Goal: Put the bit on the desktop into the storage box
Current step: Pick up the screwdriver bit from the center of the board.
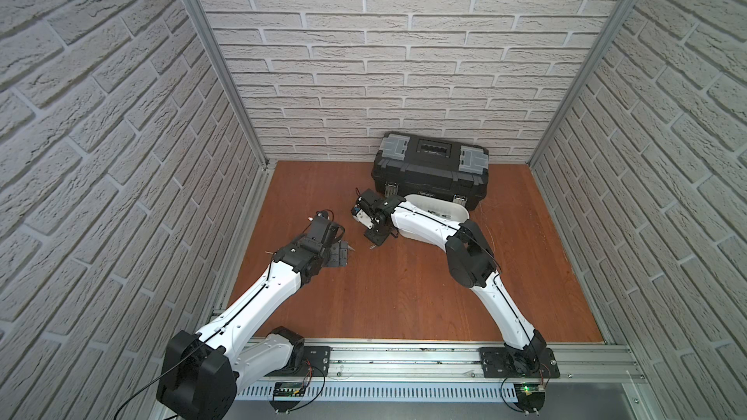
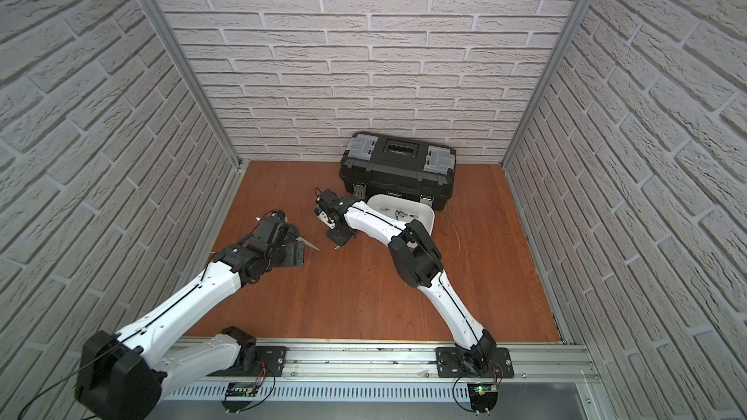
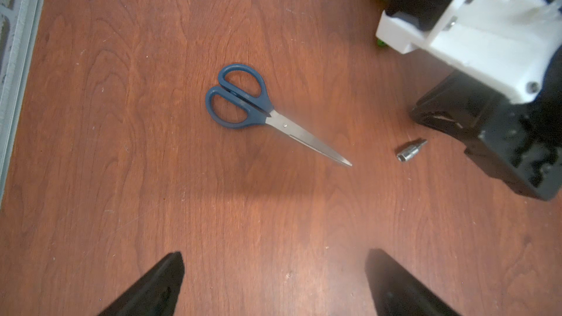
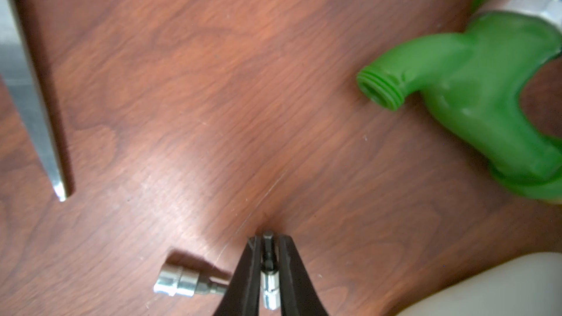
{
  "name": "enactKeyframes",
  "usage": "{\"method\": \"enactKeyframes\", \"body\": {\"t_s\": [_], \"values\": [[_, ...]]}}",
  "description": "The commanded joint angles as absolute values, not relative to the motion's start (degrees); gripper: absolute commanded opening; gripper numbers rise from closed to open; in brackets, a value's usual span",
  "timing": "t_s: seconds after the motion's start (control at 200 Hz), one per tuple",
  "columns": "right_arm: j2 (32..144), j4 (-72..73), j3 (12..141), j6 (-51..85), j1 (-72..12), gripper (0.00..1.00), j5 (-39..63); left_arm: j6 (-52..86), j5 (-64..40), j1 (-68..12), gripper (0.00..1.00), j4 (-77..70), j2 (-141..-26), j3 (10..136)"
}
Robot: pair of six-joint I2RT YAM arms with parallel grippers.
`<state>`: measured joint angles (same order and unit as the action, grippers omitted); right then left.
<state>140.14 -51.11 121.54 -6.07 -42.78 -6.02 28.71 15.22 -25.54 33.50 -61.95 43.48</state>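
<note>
Our right gripper [image 4: 269,238] clenches a bit [image 4: 269,272], dark hex shank and shiny socket end, close to the wood-grain desktop [image 4: 182,86]; a second bit [image 4: 188,283] lies beside it. Only in a top view do we see inside the rounded white storage box [image 2: 426,223]. The left gripper [image 3: 275,255] gapes over blue-handled scissors [image 3: 243,101].

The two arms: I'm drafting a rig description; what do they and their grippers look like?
The left arm and right arm have white shells, black joint housings and thin black cables along them. The left gripper and right gripper have black tapering fingers.
</note>
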Motion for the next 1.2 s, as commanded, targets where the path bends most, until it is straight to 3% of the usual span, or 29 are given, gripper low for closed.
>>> {"method": "enactKeyframes", "body": {"t_s": [0.0, 0.945, 1.195], "values": [[139.4, -52.5, 122.0, -5.0, -43.1, 0.22, -7.3, 28.7, 15.7, -25.1, 0.98, 33.8, -61.8, 44.0], [136.8, -53.8, 116.4, -4.3, -43.3, 0.22, -8.4, 28.8, 15.9, -25.1, 0.98, 34.3, -61.2, 44.2], [137.6, -52.9, 116.4, -4.3, -43.3, 0.16, -8.6, 28.7, 16.1, -25.0, 0.98, 34.4, -61.1, 44.2]]}}
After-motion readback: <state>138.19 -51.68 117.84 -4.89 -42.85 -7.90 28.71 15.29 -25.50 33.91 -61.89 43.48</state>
